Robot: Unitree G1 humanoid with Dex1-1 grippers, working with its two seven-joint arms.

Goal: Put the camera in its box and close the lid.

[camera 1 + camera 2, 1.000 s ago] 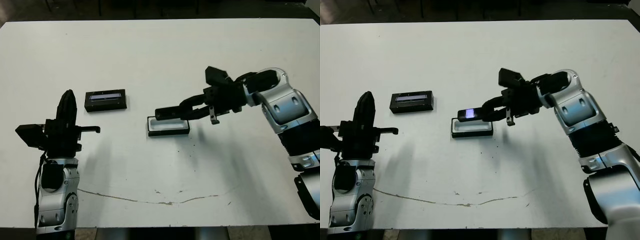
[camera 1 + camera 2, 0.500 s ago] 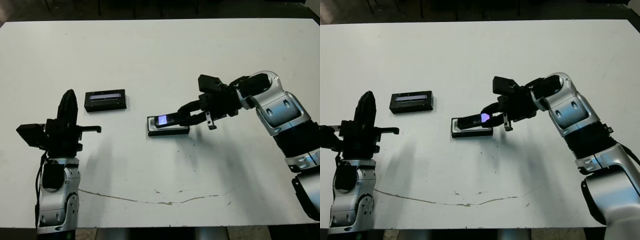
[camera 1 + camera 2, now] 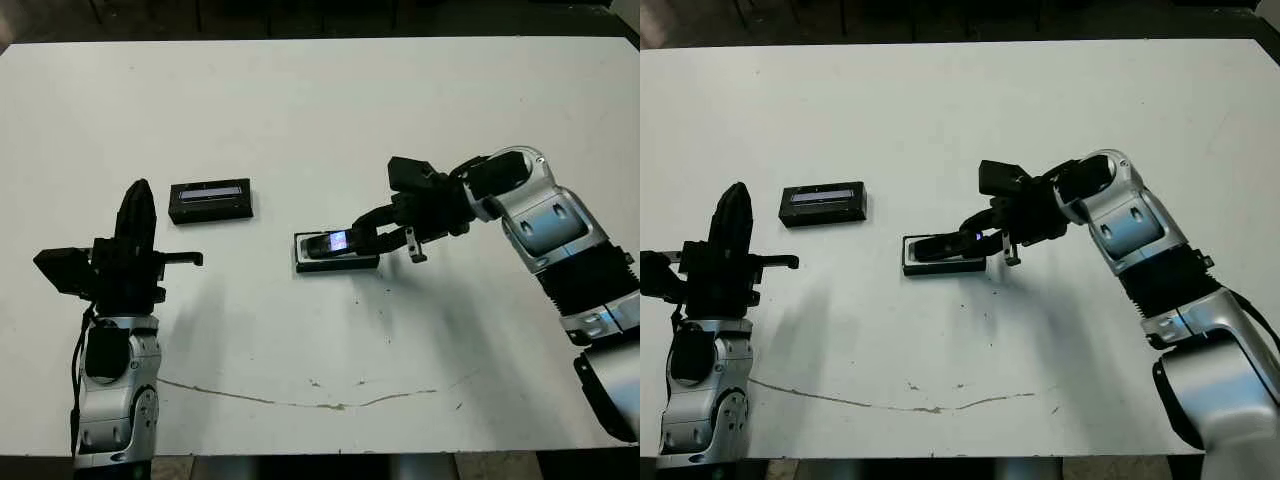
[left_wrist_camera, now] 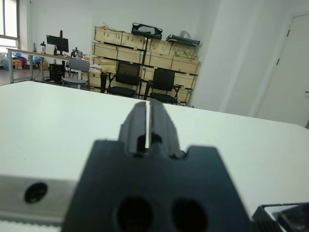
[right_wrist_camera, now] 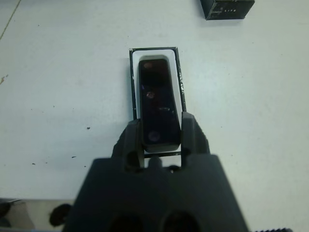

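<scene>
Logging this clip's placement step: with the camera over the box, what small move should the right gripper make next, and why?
Probably lower a touch, then open. The right gripper holds the camera by one end, lined up inside the white-lined box; whether it sits flat is unclear. The lid lies apart.

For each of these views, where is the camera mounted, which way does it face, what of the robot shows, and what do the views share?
Left eye and right eye views: on the head, looking forward and down at the table; both arms show, left gripper raised, right gripper at the box.
Left wrist view: along its shut fingers across the table toward a room with chairs.
Right wrist view: down its fingers onto the camera over the box.
Shared: the right wrist and head views show camera, box and lid.
</scene>
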